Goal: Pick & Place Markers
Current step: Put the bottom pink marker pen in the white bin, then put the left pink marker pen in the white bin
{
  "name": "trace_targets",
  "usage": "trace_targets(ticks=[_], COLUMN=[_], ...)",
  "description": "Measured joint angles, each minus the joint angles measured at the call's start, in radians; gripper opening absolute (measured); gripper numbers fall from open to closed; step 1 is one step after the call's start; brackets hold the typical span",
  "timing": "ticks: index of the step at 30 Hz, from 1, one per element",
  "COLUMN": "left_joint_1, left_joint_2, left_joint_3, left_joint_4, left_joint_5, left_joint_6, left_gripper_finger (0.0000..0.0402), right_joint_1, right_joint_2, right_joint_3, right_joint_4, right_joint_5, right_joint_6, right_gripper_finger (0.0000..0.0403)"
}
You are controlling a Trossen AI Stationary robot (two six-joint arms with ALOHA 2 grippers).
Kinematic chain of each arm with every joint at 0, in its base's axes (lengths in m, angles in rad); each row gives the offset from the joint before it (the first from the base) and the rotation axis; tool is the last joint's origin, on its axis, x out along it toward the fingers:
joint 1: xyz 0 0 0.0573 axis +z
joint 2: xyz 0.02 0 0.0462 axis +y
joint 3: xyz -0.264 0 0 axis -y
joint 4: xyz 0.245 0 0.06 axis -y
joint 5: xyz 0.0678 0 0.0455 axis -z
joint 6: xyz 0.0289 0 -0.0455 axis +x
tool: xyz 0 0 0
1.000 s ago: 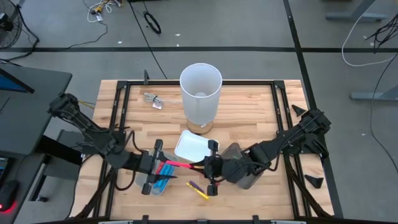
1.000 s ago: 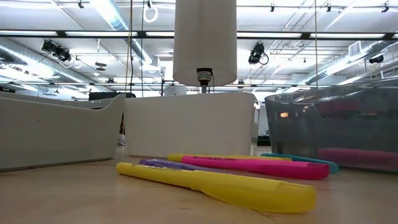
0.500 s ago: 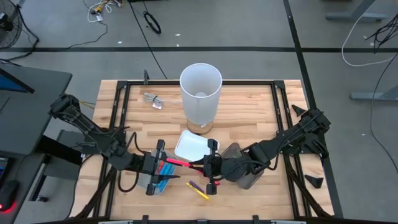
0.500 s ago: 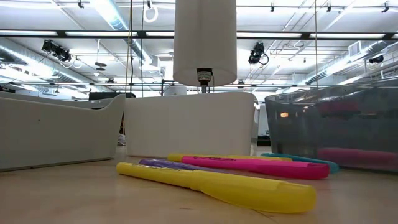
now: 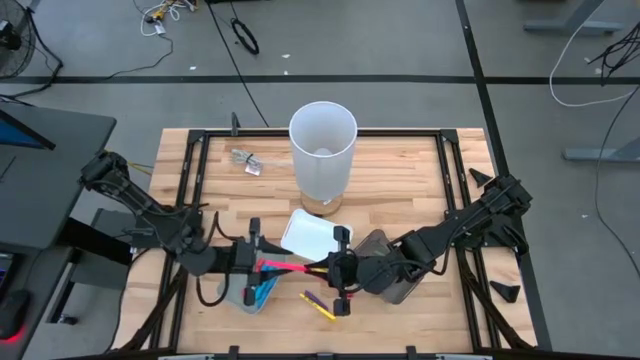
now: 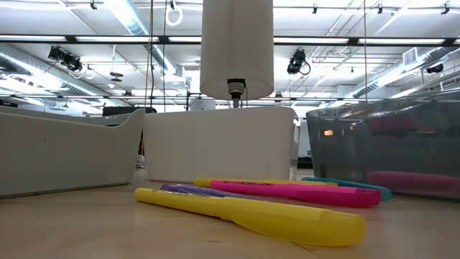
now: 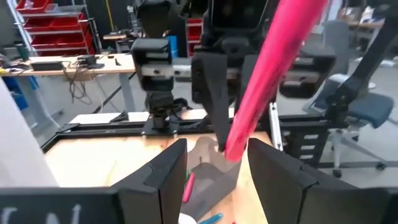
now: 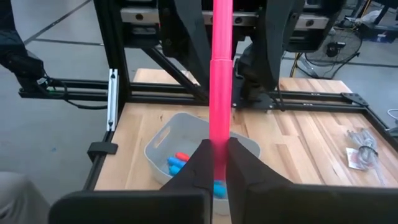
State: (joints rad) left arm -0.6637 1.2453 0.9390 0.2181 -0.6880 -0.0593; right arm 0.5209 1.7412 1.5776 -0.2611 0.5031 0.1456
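Note:
A pink marker (image 5: 292, 266) hangs in the air between my two grippers, above the near part of the table. My right gripper (image 5: 328, 270) is shut on one end of it. My left gripper (image 5: 260, 263) faces it and is open. Its fingers (image 8: 188, 43) stand on either side of the marker's other end, and a gap shows on each side. Below the left gripper sits a translucent grey tray (image 8: 163, 144) with blue and red markers in it. A yellow marker (image 6: 251, 212), a purple one (image 6: 188, 190), another pink one (image 6: 295, 191) and a teal one (image 6: 348, 186) lie on the table. My right gripper pinches the pink marker between its two fingers close to one end (image 8: 217, 134). The fingers come from the table's right, slanting slightly down, and lie along the marker. The marker is lifted clear, roughly level, and sticks out toward the left gripper above the grey tray.
A tall white cylinder (image 5: 322, 150) stands at the table's middle back. In front of it is a white tray (image 5: 303, 236), and a dark grey tray (image 5: 388, 285) lies under the right arm. A small clear packet (image 5: 245, 160) lies at the back left.
My left gripper has swung about its wrist and shifted a little, and now faces the right gripper more squarely. The pink marker has stayed in the right gripper's hold.

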Motion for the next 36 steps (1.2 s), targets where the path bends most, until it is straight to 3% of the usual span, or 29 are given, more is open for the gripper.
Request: trace_targets(ticks=[5, 24, 29, 36], left_joint_1=[0.018, 0.032, 0.031, 0.032], left_joint_2=[0.0, -0.001, -0.001, -0.001], left_joint_3=[0.0, 0.0, 0.0, 0.0], left_joint_4=[0.05, 0.056, -0.002, -0.149], left_joint_5=[0.127, 0.164, 0.161, 0.12], left_joint_6=[0.02, -0.006, -0.149, -0.449], left_gripper_finger=[0.0177, 0.0177, 0.0177, 0.0177], right_joint_1=[-0.002, -0.003, -0.005, -0.018], right_joint_2=[0.0, 0.0, 0.0, 0.0], right_joint_3=[0.0, 0.0, 0.0, 0.0], right_joint_4=[0.0, -0.021, -0.075, -0.212], right_joint_5=[0.002, 0.002, 0.001, 0.001], right_joint_6=[-0.009, 0.004, 0.0, 0.029], right_gripper_finger=[0.0009, 0.0006, 0.0019, 0.0084])
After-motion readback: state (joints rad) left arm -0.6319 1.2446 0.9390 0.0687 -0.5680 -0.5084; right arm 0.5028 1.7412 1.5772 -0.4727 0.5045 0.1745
